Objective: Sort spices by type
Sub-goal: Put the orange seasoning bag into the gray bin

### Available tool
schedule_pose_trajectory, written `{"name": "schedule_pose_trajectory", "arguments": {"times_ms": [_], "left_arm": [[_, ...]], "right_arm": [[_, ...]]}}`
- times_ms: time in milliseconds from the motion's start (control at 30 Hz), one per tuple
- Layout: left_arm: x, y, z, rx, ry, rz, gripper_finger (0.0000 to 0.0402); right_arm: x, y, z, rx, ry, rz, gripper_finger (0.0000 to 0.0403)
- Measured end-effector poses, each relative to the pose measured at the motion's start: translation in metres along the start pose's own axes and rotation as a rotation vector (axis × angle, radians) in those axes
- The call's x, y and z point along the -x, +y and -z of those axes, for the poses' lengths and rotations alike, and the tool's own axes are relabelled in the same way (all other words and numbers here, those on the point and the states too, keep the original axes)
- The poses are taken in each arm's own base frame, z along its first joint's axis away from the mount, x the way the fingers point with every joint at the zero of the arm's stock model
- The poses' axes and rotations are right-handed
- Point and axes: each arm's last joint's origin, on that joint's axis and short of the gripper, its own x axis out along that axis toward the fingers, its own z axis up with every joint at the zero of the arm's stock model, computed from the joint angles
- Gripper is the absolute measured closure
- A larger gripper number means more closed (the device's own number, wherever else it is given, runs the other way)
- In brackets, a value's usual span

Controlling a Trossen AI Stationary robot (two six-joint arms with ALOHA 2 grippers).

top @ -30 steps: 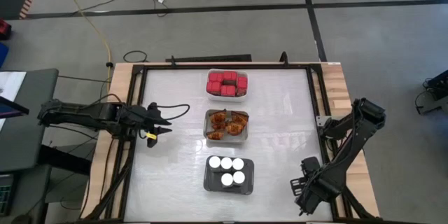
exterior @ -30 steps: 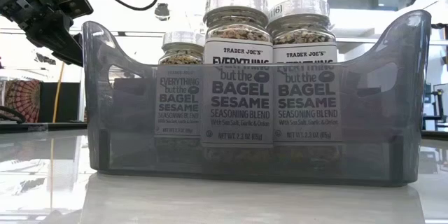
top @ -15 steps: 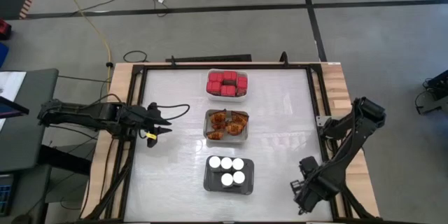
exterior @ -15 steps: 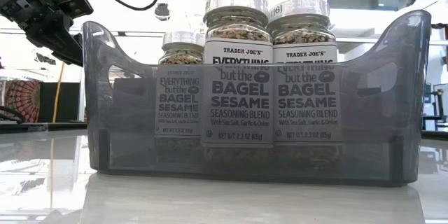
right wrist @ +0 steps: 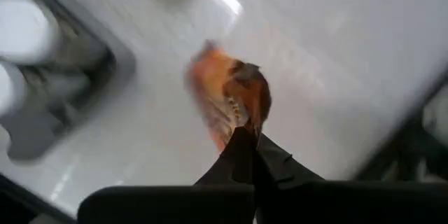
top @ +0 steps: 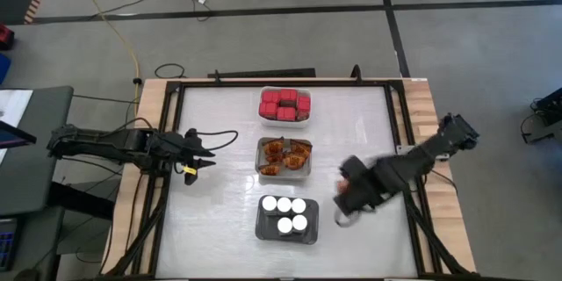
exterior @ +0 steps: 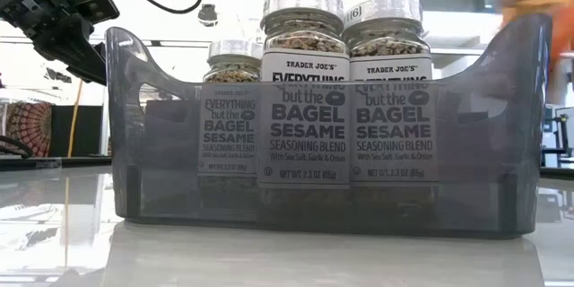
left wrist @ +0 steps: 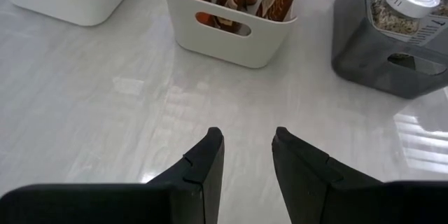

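The left gripper (top: 200,163) waits at the table's (top: 219,228) left edge, fingers narrowly apart and empty. In the middle, red boxes (top: 284,103), orange packets (top: 284,155) and white-lidded jars (top: 286,212) each fill their own tray, so sorting looks nearly done. On the right, the right gripper (right wrist: 246,131) pinches one last packet (right wrist: 227,96) above the table beside the jars' dark grey tray (top: 264,231), its likely path to the packets' tray unobstructed.

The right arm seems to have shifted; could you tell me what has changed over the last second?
The right gripper swung from the table's near right corner inward toward the trays, now shut on an orange-brown packet. The left gripper, the jars and the red boxes stayed put.
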Motion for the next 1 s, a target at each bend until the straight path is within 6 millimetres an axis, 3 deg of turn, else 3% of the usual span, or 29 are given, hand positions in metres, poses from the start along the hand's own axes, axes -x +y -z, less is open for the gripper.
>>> {"name": "schedule_pose_trajectory", "arguments": {"times_ms": [233, 433, 633, 1000], "left_arm": [[0.0, 0.0, 0.0, 0.001, 0.0, 0.0, 0.0288], [0.0, 0.0, 0.0, 0.003, 0.0, 0.0, 0.0288], [0.0, 0.0, 0.0, 0.003, 0.0, 0.0, 0.0288], [0.0, 0.0, 0.0, 0.0, -0.001, -0.005, 0.0288]], "right_arm": [[-0.001, 0.007, -0.082, 0.248, -0.165, -0.158, 0.0392], [0.008, 0.007, -0.126, 0.406, -0.345, -0.264, 0.0392], [0.011, 0.004, -0.139, 0.516, -0.389, -0.28, 0.0392], [0.017, 0.015, -0.137, 0.696, -0.46, -0.369, 0.0392]]}}
